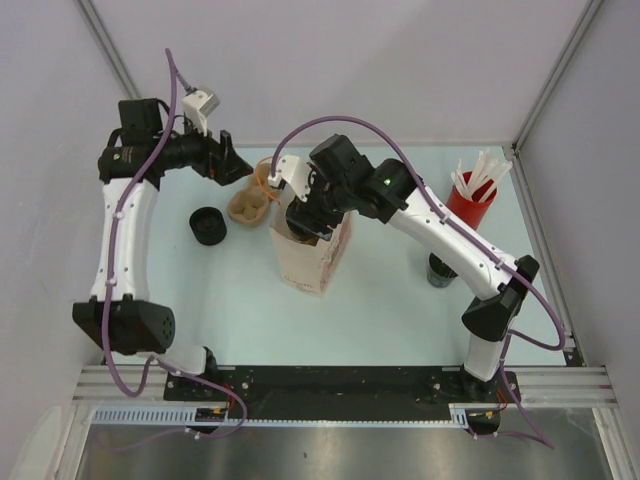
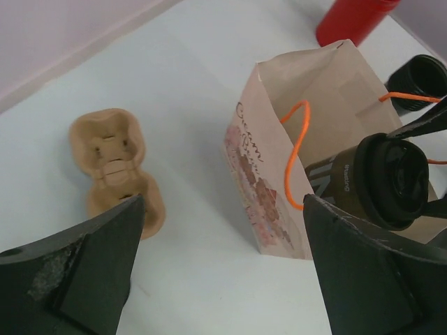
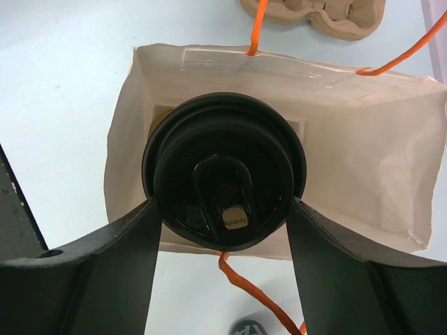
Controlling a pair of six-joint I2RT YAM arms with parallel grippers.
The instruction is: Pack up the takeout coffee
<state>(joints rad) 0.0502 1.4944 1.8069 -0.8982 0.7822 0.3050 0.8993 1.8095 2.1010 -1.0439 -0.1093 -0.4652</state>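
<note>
Takeout coffee (image 3: 223, 178), black, lidded: held by the sides in the right gripper (image 3: 223, 202) at the open mouth of the paper bag (image 3: 391, 153), evidently for lowering inside; left gripper (image 2: 223, 209) spread wide, empty, beside the cardboard cup carrier (image 2: 115, 167).

I see a tan bag (image 2: 328, 98) with pinkish print (image 2: 258, 188) and orange handles (image 2: 299, 150), a black cup (image 3: 223, 181) and a tan tray (image 2: 115, 167).

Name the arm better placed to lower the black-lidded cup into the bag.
Right. The right end effector grips the cup at the mouth of the bag; the left end effector hangs open, empty.
</note>
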